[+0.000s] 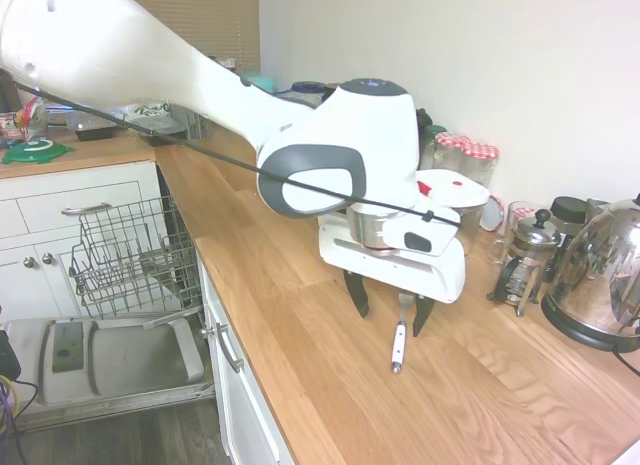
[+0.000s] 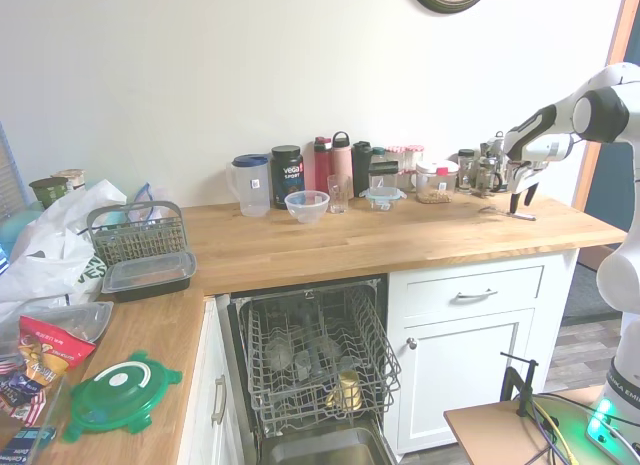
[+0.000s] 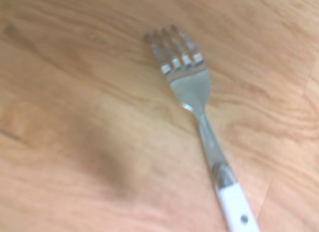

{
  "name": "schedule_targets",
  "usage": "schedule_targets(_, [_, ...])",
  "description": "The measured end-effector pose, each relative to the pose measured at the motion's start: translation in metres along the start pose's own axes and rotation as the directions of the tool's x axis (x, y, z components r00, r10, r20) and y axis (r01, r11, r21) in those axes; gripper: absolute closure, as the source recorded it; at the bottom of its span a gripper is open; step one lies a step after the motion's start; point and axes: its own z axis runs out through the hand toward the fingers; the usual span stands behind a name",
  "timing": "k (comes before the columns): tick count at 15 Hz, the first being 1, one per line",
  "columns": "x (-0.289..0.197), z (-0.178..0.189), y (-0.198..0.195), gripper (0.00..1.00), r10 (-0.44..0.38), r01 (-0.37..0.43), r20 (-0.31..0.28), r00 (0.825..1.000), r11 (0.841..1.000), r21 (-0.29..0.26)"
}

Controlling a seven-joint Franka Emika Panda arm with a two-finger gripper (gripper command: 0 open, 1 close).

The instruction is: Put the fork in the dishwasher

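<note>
The white-handled, grey-tined metal fork [image 1: 400, 335] lies flat on the wooden counter [image 1: 300, 285], seemingly between the spread black two-finger claw [image 1: 390, 307] above it.

First exterior view: close beside arm, looking down along wooden counter [image 1: 300, 315] toward open dishwasher [image 1: 130, 255] at left. Second exterior view: far across room, facing counter front and dishwasher [image 2: 315, 360] square on. Wrist view: straight down, well above counter, slightly blurred. Shared by all: fork [image 1: 399, 342] [image 2: 507, 214] [image 3: 204, 127] on counter.
</note>
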Motion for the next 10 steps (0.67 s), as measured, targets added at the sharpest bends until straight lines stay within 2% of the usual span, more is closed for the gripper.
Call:
schedule_targets(1, [0.002,0.005,-0.001,1.0,-0.005,0.005,0.003,1.0,1.0,-0.001])
schedule_targets(5, [0.013,0.029,-0.003,1.0,0.003,-0.003,0.023,1.0,1.0,0.016])
schedule_targets(7, [0.02,0.029,0.003,1.0,0.015,-0.017,0.039,0.999,0.999,0.051])
schedule_targets(10, [0.026,0.025,0.012,1.0,0.03,-0.034,0.057,0.998,0.997,0.072])
